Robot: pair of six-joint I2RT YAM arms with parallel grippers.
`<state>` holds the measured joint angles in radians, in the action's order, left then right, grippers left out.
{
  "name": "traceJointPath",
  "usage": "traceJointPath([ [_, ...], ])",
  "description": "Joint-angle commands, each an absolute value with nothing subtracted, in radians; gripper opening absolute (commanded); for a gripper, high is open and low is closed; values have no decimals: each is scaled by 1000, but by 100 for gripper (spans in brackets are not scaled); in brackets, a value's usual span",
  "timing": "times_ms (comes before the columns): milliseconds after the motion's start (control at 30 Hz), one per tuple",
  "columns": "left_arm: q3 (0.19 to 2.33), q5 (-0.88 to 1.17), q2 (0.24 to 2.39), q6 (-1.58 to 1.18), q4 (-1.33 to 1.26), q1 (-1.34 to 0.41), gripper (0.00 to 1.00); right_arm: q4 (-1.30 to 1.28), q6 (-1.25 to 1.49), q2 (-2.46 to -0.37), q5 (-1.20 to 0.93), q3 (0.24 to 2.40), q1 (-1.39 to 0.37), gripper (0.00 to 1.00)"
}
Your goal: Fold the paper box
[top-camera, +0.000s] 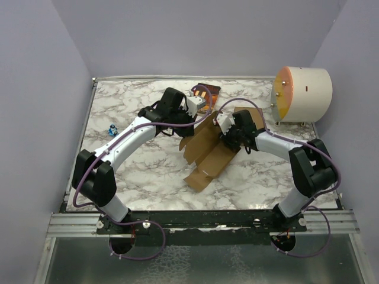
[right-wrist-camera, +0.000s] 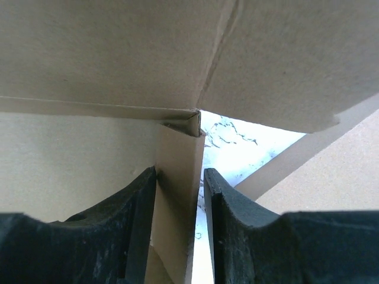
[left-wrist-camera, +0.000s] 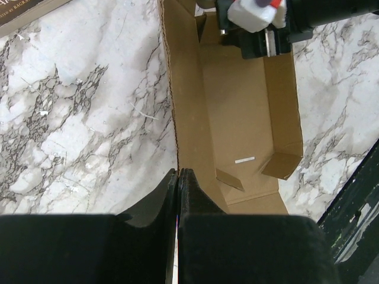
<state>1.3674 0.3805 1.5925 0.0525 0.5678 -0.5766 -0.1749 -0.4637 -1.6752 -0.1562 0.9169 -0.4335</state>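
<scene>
Marble table [top-camera: 148, 171]: left tool [left-wrist-camera: 178, 174] closed on box edge, right tool [right-wrist-camera: 180, 174] parted astride paper box [top-camera: 207, 160] flap.

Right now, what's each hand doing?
Left hand: closed, at edge of the brown cardboard box sheet.
Right hand: astride its flap; not gripping it.

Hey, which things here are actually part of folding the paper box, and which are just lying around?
In the job: paper box, left hand, right hand around a flap.
Lying about: dark red-brown book, cream drum, small blue object.
</scene>
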Motion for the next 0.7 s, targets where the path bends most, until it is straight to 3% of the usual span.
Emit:
traceJointPath([
  [0,1414,365,1612,43,583,-580,0,-183,-440,-1609,-221,930,-419,39],
  [467,1429,347,1620,49,597,-580,0,-214,-495,-1655,-165,917,-402,33],
  [667,1433,364,1617,47,597,-581,0,-149,-539,-1695,9,903,-403,3],
])
